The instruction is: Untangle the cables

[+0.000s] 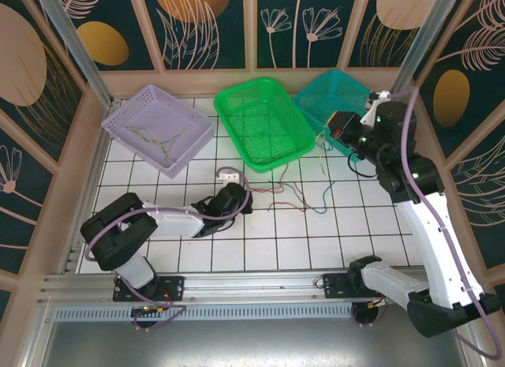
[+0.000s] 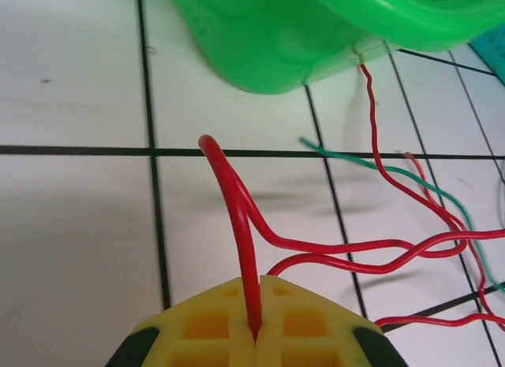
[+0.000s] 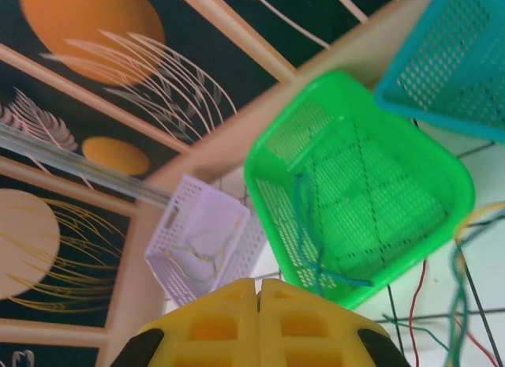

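Yellow waffle-moulded pads of the left gripper (image 2: pixel 256 335) are pressed together on a thin red cable (image 2: pixel 243 217). It rises from between them in a tight loop and trails off to the right over the white tiled table (image 2: pixel 71 249). Just beyond, a thin green cable (image 2: pixel 394 171) crosses other red lengths near the front rim of the green plastic mesh basket (image 2: pixel 268 43). From above, this loose bundle of cables (image 1: pixel 292 195) lies at the table's middle, in front of that basket. The right gripper (image 3: pixel 258 304) has its yellow pads closed flush, nothing visible between them, up near the teal mesh basket (image 3: pixel 450 59) at the far right corner. A lilac plastic basket (image 1: pixel 158 126) at the far left holds a few thin wires.
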Controlling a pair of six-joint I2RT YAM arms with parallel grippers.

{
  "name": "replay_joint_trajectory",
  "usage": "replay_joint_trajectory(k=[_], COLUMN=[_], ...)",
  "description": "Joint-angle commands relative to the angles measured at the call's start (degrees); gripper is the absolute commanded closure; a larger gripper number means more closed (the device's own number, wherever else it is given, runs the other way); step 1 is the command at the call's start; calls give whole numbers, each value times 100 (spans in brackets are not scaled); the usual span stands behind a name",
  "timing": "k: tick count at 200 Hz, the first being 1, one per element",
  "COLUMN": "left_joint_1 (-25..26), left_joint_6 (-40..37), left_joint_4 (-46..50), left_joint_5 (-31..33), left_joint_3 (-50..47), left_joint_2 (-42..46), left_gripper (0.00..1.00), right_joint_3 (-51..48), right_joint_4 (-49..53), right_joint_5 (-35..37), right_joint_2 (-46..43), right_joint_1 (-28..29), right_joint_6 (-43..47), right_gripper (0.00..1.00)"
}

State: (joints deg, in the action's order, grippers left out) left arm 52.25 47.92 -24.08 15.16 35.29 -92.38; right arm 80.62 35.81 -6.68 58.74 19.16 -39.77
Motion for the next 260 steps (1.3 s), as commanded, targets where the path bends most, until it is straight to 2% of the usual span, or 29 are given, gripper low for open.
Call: replay_joint_trajectory(k=[1,23,44,65,75,89,106,117,152,181,201,221,260], left_joint_1=[17,19,21,21,18,14,16,21,14,14,5,5,5], left_joint_6=[248,320,386,583,658,877,1177,1303,1588,1706,1817,2008,2078], left_joint_4=[464,514,971,1669,1906,2032,2133,2201,2217,2053,2021,2015,2016], left_joint_5=[442,503,716,962,1000,1001,968,941,917,762,587,372,204], left_joint_3=[-101,-145,-96,2,22,-68,-127,-85,397,1062,1490,1792,1929], left_joint_2=[298,624,968,1200,1306,1511,1825,2038,2553,2508,2291,2084,1881], left_gripper=[100,100,100,100,85,74,52,43,27,17,16,19,20], right_joint_3=[230,117,-239,-719,-940,-1237,-1536,-1650,-1906,-1901,-1909,-1884,-1823], right_joint_4=[-159,-259,-250,-470,-621,-971,-1280,-1376,-1743,-1776,-1853,-1926,-1817], right_joint_5=[193,132,99,-417,-762,-1284,-1803,-2044,-2504,-2398,-2405,-2406,-2357], right_joint_2=[68,115,39,-44,-56,-107,-144,-152,-168,-100,-73,-49,58], right_joint_1=[-26,-24,-20,-14,-10,16,53,98,348,686,826,967,1096], right_joint_6=[-116,-95,-76,-32,8,143,326,481,925,1246,1252,1269,1355], right_gripper=[100,100,100,100,100,100,100,100,100,100,100,100,100])
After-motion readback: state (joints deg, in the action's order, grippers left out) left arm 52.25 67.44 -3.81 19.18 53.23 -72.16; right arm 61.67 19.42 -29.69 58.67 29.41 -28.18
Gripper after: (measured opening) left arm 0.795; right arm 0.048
